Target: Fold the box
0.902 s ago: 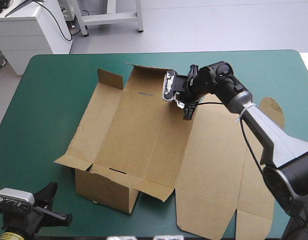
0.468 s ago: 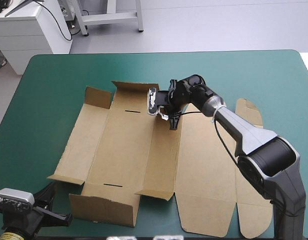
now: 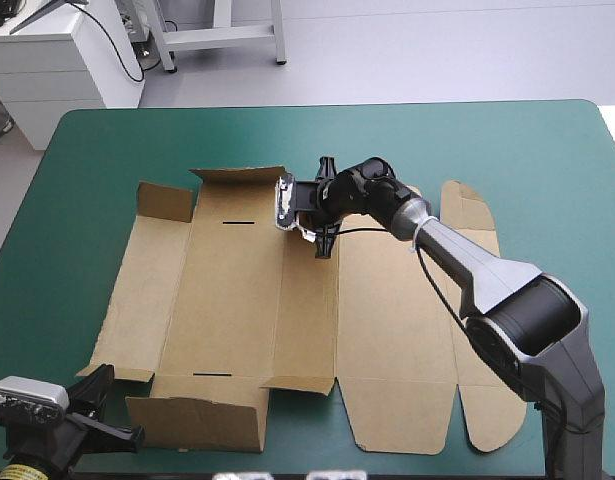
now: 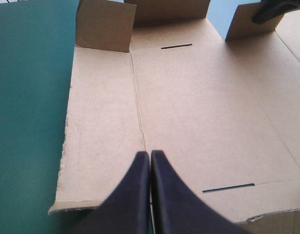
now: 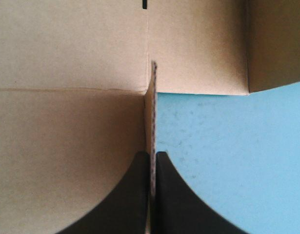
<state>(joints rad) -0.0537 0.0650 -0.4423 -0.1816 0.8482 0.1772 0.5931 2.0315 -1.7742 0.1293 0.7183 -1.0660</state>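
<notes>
The brown box [image 3: 247, 300] lies opened out across the table's middle, mostly flat, with short flaps raised at its far edge and a low wall [image 3: 202, 425] at its near edge. My right gripper [image 3: 322, 240] reaches to the far edge and is shut on an upright flap. In the right wrist view that flap's edge [image 5: 152, 97] stands between the right gripper [image 5: 153, 156]. My left gripper [image 3: 112, 410] sits at the near left corner, beside the box. In the left wrist view it [image 4: 150, 155] is shut, with the slotted panel [image 4: 208, 107] ahead of it.
Bare teal-green cover [image 3: 77, 200] lies left of the box and beyond its far edge. The lid panel with rounded tabs [image 3: 467, 210] stretches flat toward the right, under my right arm. Two narrow slots [image 4: 176, 47] mark the middle panel.
My right gripper has moved left along the far edge, taking the box with it. The sheet has slid left and dropped flatter. The left gripper has stayed put.
</notes>
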